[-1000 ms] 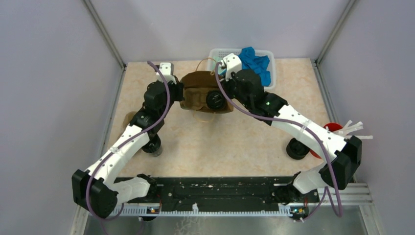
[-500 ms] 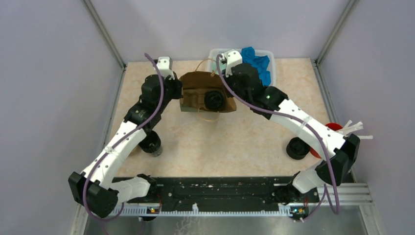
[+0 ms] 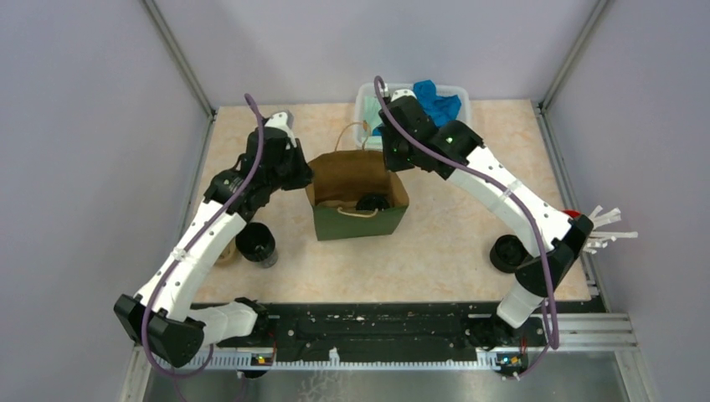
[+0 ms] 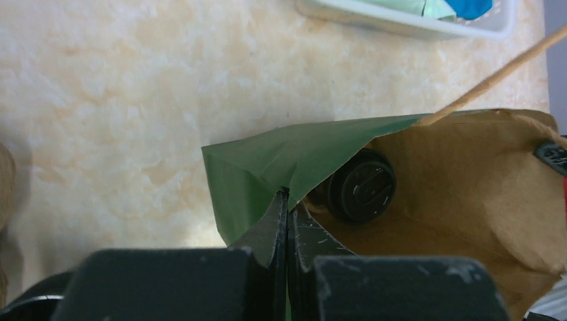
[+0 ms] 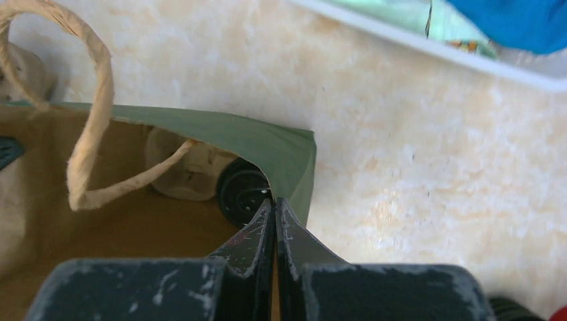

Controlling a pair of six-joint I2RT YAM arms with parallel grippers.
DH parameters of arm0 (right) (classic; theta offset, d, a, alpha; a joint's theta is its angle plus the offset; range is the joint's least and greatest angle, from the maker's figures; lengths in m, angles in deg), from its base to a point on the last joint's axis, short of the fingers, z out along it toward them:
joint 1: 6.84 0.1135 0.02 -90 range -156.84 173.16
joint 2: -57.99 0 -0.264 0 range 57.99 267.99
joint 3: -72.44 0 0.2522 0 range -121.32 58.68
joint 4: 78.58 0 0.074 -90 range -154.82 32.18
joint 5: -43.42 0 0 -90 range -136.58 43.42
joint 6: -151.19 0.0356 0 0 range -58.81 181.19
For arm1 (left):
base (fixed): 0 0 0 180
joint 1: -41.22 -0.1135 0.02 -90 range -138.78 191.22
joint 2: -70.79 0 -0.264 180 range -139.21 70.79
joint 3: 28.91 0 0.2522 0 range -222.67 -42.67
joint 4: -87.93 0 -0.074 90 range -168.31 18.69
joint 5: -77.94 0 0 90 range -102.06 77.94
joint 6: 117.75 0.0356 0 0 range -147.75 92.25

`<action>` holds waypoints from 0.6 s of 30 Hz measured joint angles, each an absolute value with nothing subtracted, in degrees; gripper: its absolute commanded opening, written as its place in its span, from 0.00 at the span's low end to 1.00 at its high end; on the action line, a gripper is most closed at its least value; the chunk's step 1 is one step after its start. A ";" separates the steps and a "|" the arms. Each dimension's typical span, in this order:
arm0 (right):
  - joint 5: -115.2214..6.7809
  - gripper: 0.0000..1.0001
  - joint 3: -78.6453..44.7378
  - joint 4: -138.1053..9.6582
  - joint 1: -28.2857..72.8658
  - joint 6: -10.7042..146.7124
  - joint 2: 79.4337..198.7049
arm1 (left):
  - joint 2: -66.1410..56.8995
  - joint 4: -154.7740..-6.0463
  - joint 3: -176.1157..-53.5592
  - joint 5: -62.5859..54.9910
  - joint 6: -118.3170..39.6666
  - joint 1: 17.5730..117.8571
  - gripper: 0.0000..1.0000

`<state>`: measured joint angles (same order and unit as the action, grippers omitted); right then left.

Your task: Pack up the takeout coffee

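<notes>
A green paper bag (image 3: 358, 219) with a brown inside stands open at the table's middle. My left gripper (image 3: 305, 179) is shut on its left rim, seen up close in the left wrist view (image 4: 287, 195). My right gripper (image 3: 393, 164) is shut on its right rim (image 5: 274, 200). One takeout coffee (image 3: 371, 202), a black cup with a ridged lid, sits inside the bag (image 4: 361, 186) (image 5: 239, 190). A second takeout coffee (image 3: 256, 244) stands on the table by my left arm. A third takeout coffee (image 3: 506, 253) stands at the right.
A white basket (image 3: 366, 94) with blue cloth (image 3: 437, 104) stands at the back, just behind the bag. A red cup with white sticks (image 3: 586, 222) is at the far right. A tan cardboard piece (image 3: 224, 253) peeks out beside my left arm. The bag's twine handle (image 5: 90, 114) hangs loose.
Both grippers, still holding the rims, have turned the bag from tilted to standing upright with its green front showing. The cup inside has dropped lower in the bag.
</notes>
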<state>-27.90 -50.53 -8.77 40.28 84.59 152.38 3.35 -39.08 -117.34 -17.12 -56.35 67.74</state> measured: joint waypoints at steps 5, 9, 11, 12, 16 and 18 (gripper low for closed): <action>-27.99 0.09 -50.62 -5.38 40.30 88.98 154.45 | 2.47 -35.35 -117.82 -15.48 -59.23 67.08 0.13; -27.75 0.36 -52.91 -1.86 40.30 91.14 154.72 | 0.61 -33.20 -119.70 -14.32 -60.80 66.60 0.35; -27.55 0.54 -55.29 0.89 40.30 91.60 155.26 | 0.00 -32.51 -120.14 -14.23 -60.89 66.51 0.45; -27.47 0.61 -57.13 2.47 40.30 91.38 155.70 | -0.06 -32.05 -120.27 -14.23 -60.83 66.43 0.50; -26.90 0.83 -66.53 7.63 40.30 89.75 156.73 | 0.18 -30.63 -121.41 -14.58 -59.93 66.03 0.63; -26.39 0.87 -70.90 9.79 40.30 88.59 156.53 | 0.44 -30.52 -122.26 -14.67 -59.08 65.95 0.68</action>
<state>-26.39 -70.90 9.79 40.30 88.59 156.53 0.44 -30.52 -122.26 -14.67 -59.08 65.95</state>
